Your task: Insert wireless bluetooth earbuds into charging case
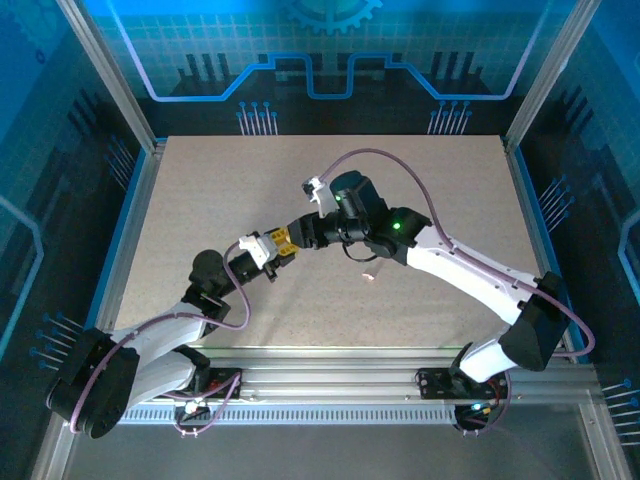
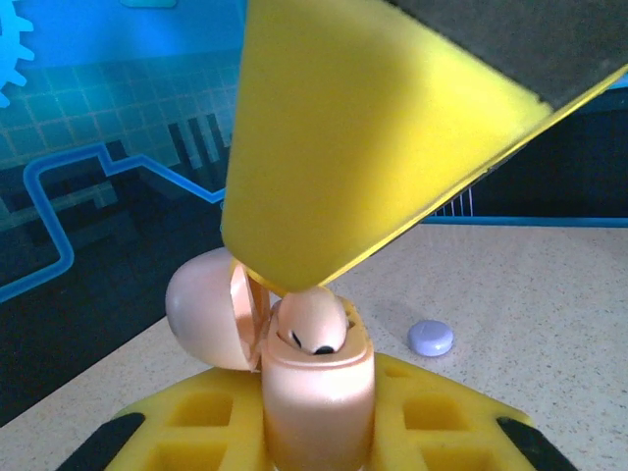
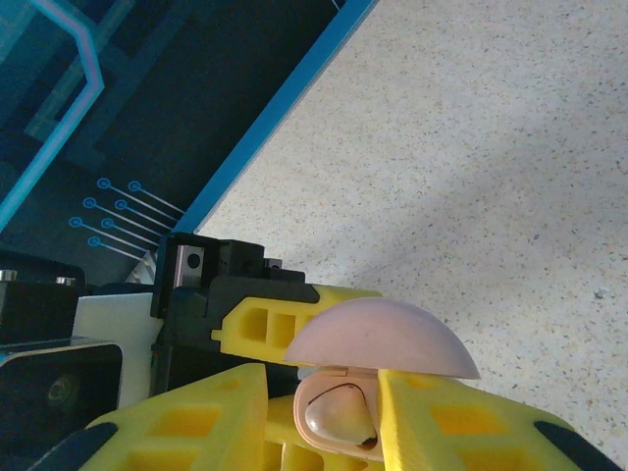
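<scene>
Pink earbud (image 2: pixel 312 326) half inside case (image 2: pixel 319 397)

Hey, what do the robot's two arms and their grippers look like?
The left arm and right arm have white shells, black joints and looping lilac cables. A green light glows near the right wrist. The fingers are yellow plastic with square hollows and black patches.

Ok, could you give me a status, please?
Left gripper shut on pink case, lid open. Right gripper at case mouth, grip unclear. Pink earbud in case, right fingertip over it.
</scene>
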Available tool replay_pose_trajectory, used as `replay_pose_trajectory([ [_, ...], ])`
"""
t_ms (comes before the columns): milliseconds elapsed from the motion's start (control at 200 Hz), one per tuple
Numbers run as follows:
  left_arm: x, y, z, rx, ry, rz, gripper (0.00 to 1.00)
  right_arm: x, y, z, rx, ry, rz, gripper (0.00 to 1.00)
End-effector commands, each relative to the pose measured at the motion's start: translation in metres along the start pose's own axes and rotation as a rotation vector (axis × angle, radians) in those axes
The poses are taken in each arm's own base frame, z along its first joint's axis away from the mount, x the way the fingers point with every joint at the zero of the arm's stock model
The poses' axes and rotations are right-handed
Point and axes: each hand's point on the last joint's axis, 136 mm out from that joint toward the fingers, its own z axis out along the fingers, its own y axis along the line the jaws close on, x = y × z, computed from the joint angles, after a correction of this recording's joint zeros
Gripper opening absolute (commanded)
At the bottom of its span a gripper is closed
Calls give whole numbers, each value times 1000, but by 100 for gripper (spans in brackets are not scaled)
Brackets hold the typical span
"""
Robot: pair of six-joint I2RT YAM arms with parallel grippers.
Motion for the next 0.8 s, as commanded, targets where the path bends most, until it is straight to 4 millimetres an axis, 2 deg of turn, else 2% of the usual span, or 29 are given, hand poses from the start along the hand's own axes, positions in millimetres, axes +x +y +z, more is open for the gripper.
replay_pose_trajectory([
  [0,-23,1,0,4,-68,22,22,-8,6,-6,-36,-28,-5,36],
  [100,-24,1,0,4,-70,25,22,-7,2,-7,-13,-23,-4,37],
  [225,-22,3,1,-6,-59,22,22,-12,-3,-20,22,-45,-11,38],
  [350,-15,5,1,-18,-38,15,22,-2,-23,-36,116,-16,41,37],
  [515,2,1,2,-3,-2,6,22,34,-68,-57,258,69,256,37],
  [670,17,-2,2,2,16,-21,22,89,-112,-66,397,233,499,38],
  [795,21,-2,3,-3,24,-28,22,132,-141,-73,516,323,685,39],
])
